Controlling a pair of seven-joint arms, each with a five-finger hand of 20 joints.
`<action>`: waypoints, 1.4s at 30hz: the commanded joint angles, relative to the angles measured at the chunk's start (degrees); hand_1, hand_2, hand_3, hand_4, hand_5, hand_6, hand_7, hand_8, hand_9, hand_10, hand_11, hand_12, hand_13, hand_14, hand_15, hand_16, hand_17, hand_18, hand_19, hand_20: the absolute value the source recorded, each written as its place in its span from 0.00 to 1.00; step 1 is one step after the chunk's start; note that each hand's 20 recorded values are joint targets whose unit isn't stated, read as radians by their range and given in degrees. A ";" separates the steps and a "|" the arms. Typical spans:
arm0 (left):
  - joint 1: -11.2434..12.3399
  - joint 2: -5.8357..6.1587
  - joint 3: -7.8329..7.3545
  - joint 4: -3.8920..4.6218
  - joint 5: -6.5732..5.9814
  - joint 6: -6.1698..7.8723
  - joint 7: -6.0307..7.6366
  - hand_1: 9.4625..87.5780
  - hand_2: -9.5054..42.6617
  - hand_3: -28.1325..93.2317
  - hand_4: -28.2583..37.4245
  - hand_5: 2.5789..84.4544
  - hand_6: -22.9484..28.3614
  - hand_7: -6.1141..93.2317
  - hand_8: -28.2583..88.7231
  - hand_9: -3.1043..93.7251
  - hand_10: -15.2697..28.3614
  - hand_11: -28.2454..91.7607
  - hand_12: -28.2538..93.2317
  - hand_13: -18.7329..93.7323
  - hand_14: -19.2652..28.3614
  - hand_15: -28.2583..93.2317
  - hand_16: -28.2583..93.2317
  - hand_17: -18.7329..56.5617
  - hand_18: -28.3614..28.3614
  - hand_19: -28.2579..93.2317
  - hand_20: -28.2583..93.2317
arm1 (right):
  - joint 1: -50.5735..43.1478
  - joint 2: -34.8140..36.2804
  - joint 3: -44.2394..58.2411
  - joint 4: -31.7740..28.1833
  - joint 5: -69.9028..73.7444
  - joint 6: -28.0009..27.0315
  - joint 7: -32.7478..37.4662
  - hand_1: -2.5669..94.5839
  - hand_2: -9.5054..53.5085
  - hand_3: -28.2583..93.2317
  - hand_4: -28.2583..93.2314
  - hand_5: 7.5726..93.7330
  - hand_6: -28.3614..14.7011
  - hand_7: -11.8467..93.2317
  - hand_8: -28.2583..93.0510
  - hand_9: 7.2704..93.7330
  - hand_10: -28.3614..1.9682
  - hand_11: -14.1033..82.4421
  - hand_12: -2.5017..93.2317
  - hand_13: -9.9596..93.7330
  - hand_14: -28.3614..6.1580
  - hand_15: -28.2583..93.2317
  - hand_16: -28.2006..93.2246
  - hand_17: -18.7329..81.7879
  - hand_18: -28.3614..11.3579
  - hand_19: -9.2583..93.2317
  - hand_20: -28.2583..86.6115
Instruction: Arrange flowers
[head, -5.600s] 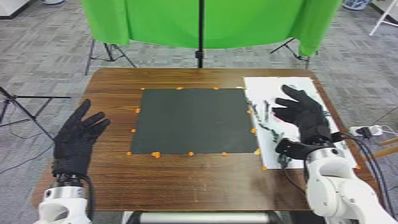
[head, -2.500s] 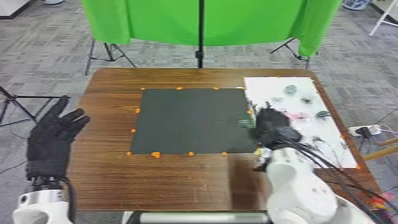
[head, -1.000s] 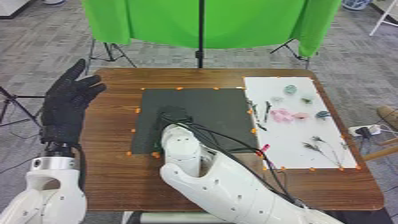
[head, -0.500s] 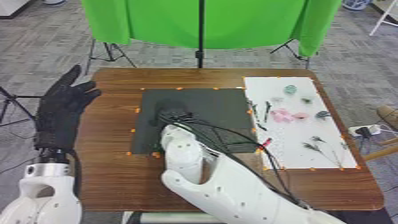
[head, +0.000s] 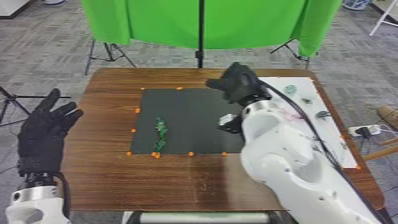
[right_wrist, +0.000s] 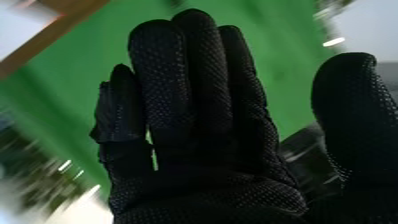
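My right hand (head: 238, 85) was above the far right part of the dark mat (head: 197, 137), its fingers straight and together, the thumb well apart, nothing grasped. My left hand (head: 43, 127) was released too, by the table's left edge, with no part in the work. The green sprig (head: 161, 134) lay on the mat towards its left side, roughly lengthwise, its lower end near an orange tab (head: 156, 155) at the near edge. On the white sheet (head: 306, 86) to the right I had a pink blossom (head: 290, 116), partly behind my arm, and a bluish-green flower head (head: 322, 114) to choose from. With one sprig down, I judged the arrangement barely begun and the step in hand to be fetching another piece. To do that well, I needed to bring the palm low over a single piece, close thumb and fingertips lightly on its stem or base — never on the petals — and lift straight up before crossing to the mat. The pieces looked light enough to stick to the glove or skid at a brush, so I wanted my wrist and trailing cables high, clear of the loose flowers and the laid sprig — and a slow, full release at the end
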 joint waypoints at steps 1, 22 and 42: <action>1.68 -0.85 0.19 0.70 0.34 0.52 0.15 0.18 0.34 0.84 0.06 0.40 0.57 0.16 0.18 0.38 0.79 0.48 0.35 0.36 0.90 0.69 0.18 0.12 0.86 0.60 0.48 | -25.02 17.13 19.14 -0.69 -3.25 2.35 7.51 0.33 0.14 0.82 0.05 0.70 0.52 0.24 0.14 0.75 0.28 0.46 0.20 0.74 0.34 0.76 0.32 0.54 0.07 1.00 0.43; 0.70 -0.68 1.09 0.91 0.24 0.08 0.66 0.19 0.34 0.85 0.07 0.40 0.57 0.16 0.18 0.38 0.79 0.48 0.35 0.37 0.90 0.69 0.18 0.12 0.87 0.60 0.48 | -40.56 22.94 28.84 2.65 -6.29 -4.98 12.39 0.37 0.05 0.84 0.04 0.65 0.51 0.23 0.14 0.69 0.26 0.47 0.19 0.71 0.35 0.80 0.31 0.52 0.07 1.00 0.42; 0.79 -2.21 0.57 0.61 0.74 -0.07 -0.52 0.19 0.34 0.85 0.08 0.39 0.58 0.16 0.18 0.38 0.79 0.48 0.35 0.37 0.90 0.69 0.18 0.12 0.87 0.60 0.48 | -32.01 25.71 16.55 7.43 -18.10 -2.86 13.93 0.58 0.00 0.77 0.00 0.94 0.64 0.25 0.25 0.94 0.52 0.49 0.22 0.86 0.53 0.77 0.35 0.61 0.10 1.00 0.53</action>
